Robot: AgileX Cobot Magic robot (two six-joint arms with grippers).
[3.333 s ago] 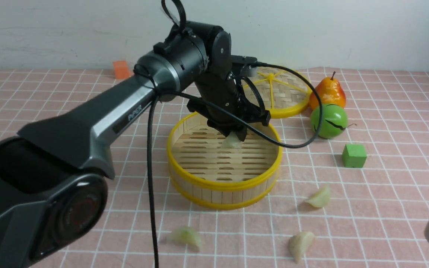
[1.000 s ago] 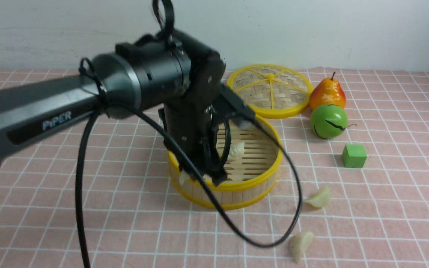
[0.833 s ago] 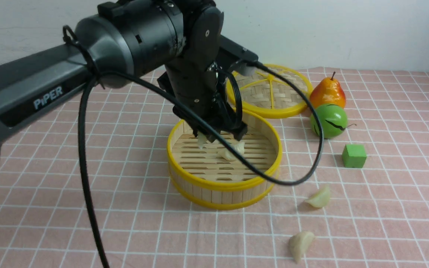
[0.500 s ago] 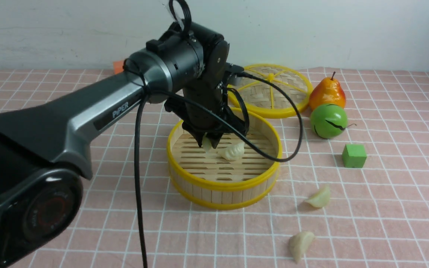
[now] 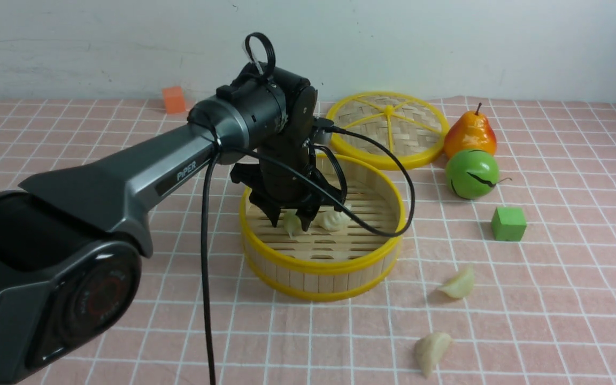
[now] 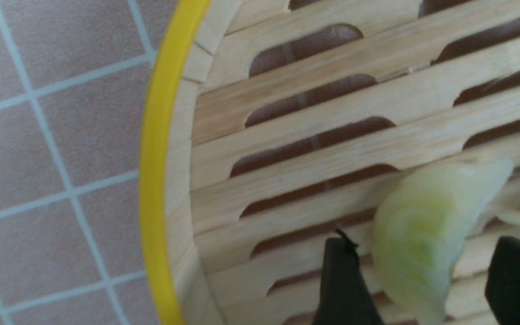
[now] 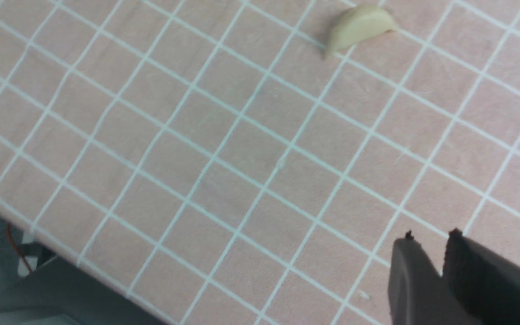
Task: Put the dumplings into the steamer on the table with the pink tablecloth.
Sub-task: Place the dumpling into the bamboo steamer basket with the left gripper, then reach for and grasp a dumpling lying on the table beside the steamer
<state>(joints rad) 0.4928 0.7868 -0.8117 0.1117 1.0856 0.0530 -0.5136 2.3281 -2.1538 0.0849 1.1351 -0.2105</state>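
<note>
The left tool (image 5: 291,218) hangs inside the steamer (image 5: 318,265), low over its slatted floor and near its left wall. Its fingers (image 6: 343,280) are spread, and 1 pale green dumpling (image 5: 292,224) sits between them. In the left wrist view this dumpling has a gap to each finger, and it looks blurred. A 2nd dumpling (image 5: 335,219) lies on the floor just beside it, toward the steamer's middle.

2 more dumplings lie outside the steamer, to its front right, on the pink cloth (image 5: 554,299) of the tabletop (image 5: 72,133). 1 dumpling (image 5: 457,283) is a little farther back, and 1 dumpling (image 5: 432,350) is closer to the robot.

The right tool (image 7: 446,253) hovers over bare cloth with its fingers pressed almost together, holding nothing. 1 dumpling (image 7: 359,28) lies well apart from it.

Behind the steamer lies a flat lid (image 5: 388,128). To the right are a pear (image 5: 471,133), a green ball (image 5: 472,174) and a green cube (image 5: 508,223). An orange cube (image 5: 174,99) sits far back on the left.
</note>
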